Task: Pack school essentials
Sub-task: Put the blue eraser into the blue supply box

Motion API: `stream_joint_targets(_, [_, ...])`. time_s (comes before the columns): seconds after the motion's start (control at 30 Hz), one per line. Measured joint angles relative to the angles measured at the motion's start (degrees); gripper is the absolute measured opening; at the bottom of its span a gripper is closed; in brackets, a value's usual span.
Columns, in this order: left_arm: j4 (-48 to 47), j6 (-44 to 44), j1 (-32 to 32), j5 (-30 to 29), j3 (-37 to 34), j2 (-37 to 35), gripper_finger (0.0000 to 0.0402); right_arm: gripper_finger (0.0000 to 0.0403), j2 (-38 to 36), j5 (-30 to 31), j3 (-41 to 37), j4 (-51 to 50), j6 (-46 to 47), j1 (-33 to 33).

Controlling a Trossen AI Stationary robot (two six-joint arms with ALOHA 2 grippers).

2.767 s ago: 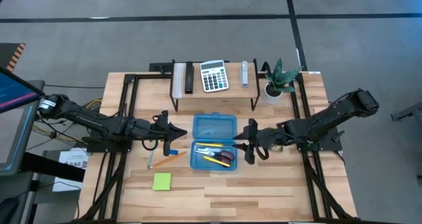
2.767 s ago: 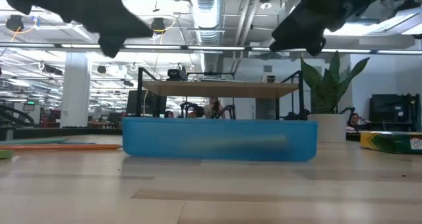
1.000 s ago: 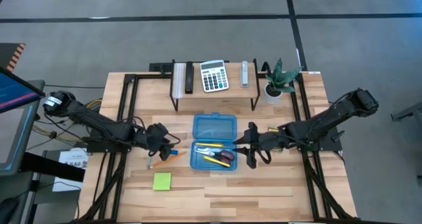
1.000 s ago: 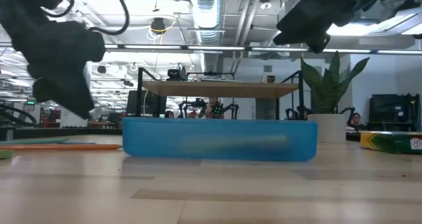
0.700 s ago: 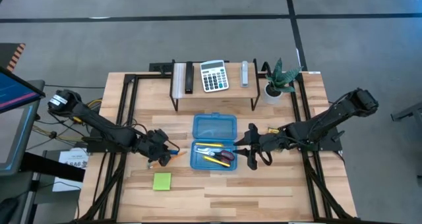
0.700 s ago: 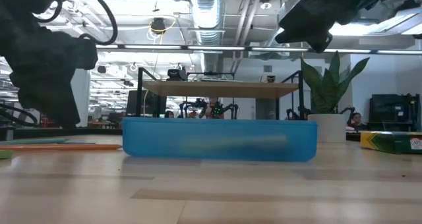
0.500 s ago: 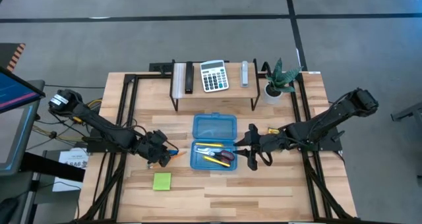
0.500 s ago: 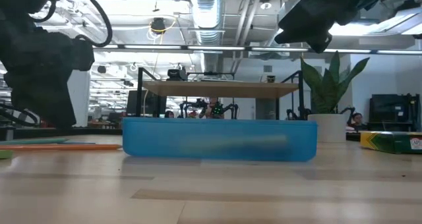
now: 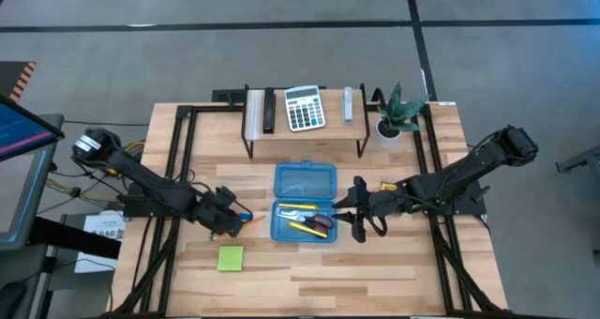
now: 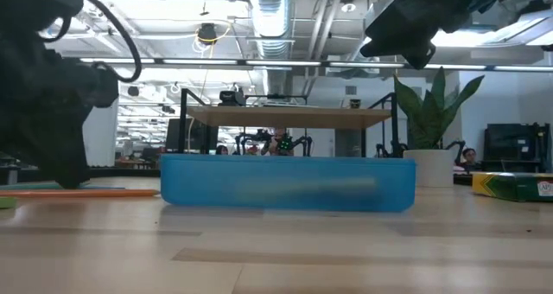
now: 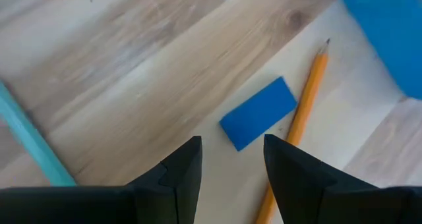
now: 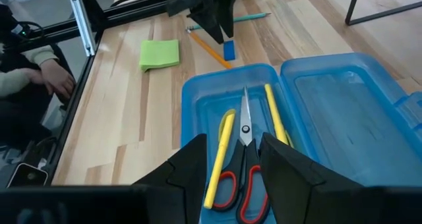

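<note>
I've got the left gripper (image 11: pixel 231 159) low over the blue eraser (image 11: pixel 258 112), jaws spread, just off the blue case's (image 9: pixel 304 201) left edge. I'd centre on the eraser, clear of the orange pencil (image 11: pixel 297 122) touching it. Right gripper (image 12: pixel 229 159) hovers spread over the case.

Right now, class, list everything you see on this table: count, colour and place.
Case: one, blue, open, table centre.
Scissors: one, red-handled, in the case.
Yellow markers: two, in the case.
Eraser: one, blue, left of the case.
Orange pencil: one, beside the eraser.
Green pencil: one, farther left.
Sticky pad: one, lime, front left.
Crayon box: one, yellow-green, right of the case.
Calculator: one, grey-white, on the back rack.
Plant: one, green, back right.
Left tool: open, over the eraser.
Right tool: open, over the case.
</note>
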Motion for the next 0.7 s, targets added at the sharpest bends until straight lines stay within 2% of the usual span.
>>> stream_joint_targets(0.27, [5.78, 0.3, 0.04, -0.59, 0.18, 5.38, 0.0149, 0.0159, 0.0, 0.0, 0.0, 0.0, -0.04, 0.0])
stream_joint_targets(0.7, [7.92, 0.25, 0.07, -0.69, 0.11, 5.83, 0.0142, 0.0159, 0.0, 0.02, 0.0, -0.02, -0.07, 0.0])
